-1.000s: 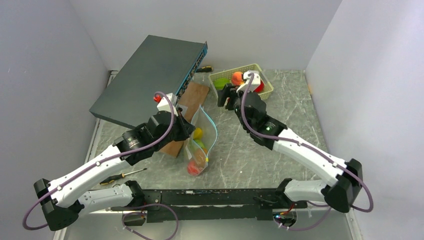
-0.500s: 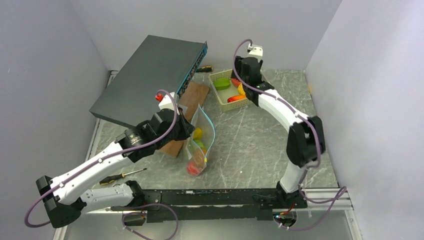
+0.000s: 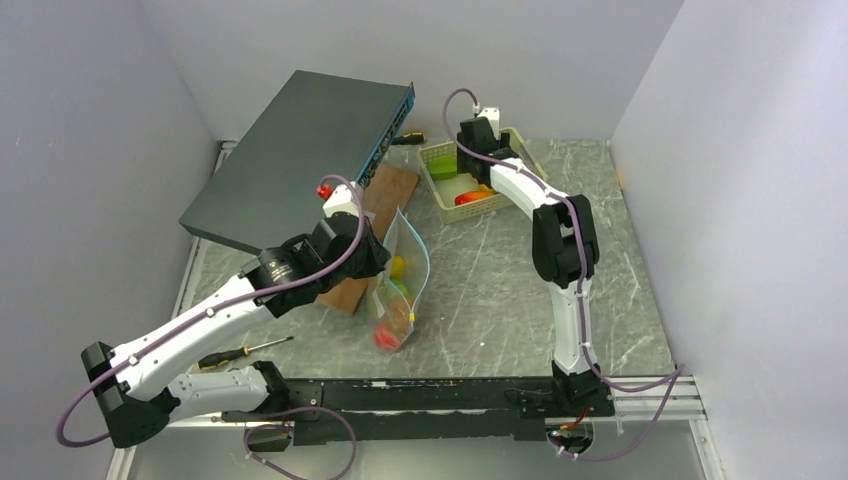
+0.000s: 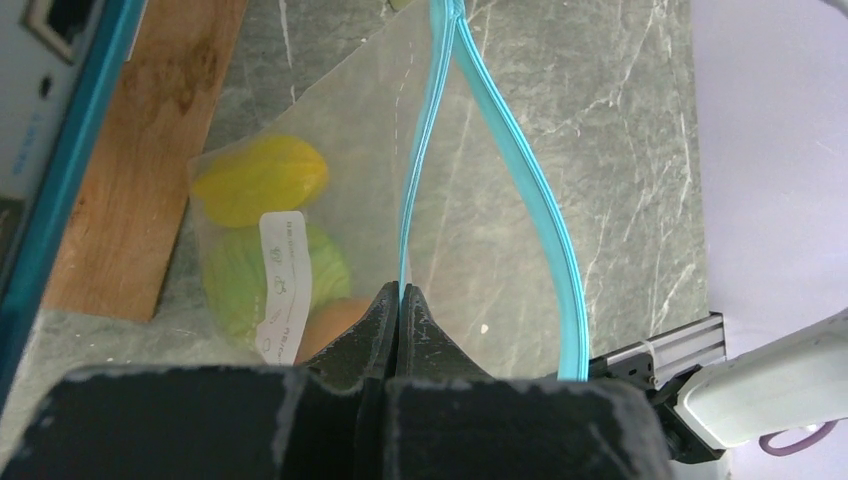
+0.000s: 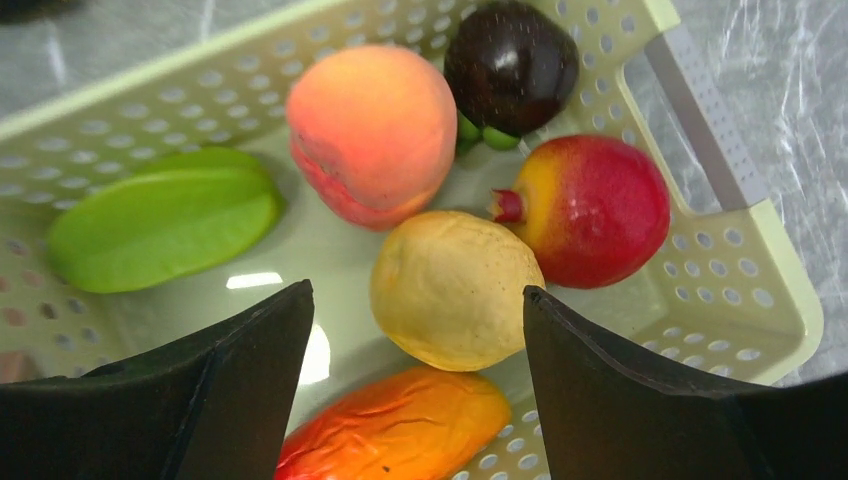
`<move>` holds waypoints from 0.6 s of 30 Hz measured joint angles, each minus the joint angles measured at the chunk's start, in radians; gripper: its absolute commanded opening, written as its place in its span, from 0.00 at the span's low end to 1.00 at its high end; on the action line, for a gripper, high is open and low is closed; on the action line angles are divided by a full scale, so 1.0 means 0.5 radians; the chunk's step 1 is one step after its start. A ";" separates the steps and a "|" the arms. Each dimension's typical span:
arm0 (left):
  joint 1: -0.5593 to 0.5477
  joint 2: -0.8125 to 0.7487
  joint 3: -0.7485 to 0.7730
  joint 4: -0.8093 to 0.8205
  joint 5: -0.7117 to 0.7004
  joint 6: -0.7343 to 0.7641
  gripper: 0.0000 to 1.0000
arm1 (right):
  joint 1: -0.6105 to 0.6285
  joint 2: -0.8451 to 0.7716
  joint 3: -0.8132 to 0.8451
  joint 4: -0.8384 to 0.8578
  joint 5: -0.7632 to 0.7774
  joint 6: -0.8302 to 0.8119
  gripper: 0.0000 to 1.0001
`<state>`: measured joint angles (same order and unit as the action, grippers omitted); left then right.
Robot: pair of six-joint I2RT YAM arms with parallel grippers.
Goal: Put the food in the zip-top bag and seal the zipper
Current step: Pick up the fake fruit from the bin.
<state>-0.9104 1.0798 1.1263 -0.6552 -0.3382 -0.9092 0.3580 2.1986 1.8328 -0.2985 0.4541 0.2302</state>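
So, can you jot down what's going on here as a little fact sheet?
Left gripper: shut on one side of the zipper
Zip-top bag: mouth open; yellow, green and orange food inside
Right gripper: open, above the basket
In the basket: six more pieces, none gripped
Sealed: no

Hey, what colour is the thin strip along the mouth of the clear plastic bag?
Teal-blue. The thin zipper strip shows best in the left wrist view.
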 measured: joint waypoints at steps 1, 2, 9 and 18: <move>0.000 0.008 0.004 0.002 0.001 0.001 0.00 | 0.001 0.022 0.003 -0.020 0.024 -0.002 0.80; 0.003 0.012 0.005 0.007 0.008 -0.002 0.00 | 0.002 0.042 0.005 -0.043 0.043 -0.005 0.82; 0.018 0.080 0.004 -0.002 0.030 -0.004 0.00 | -0.005 0.166 0.060 -0.120 0.194 -0.060 0.88; 0.021 0.088 0.004 -0.001 0.055 -0.003 0.00 | -0.043 0.248 0.069 -0.099 0.131 -0.082 0.74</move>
<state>-0.8997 1.1236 1.1282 -0.6556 -0.3107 -0.9108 0.3367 2.3226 1.8675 -0.3481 0.5198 0.1894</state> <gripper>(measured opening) 0.012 0.832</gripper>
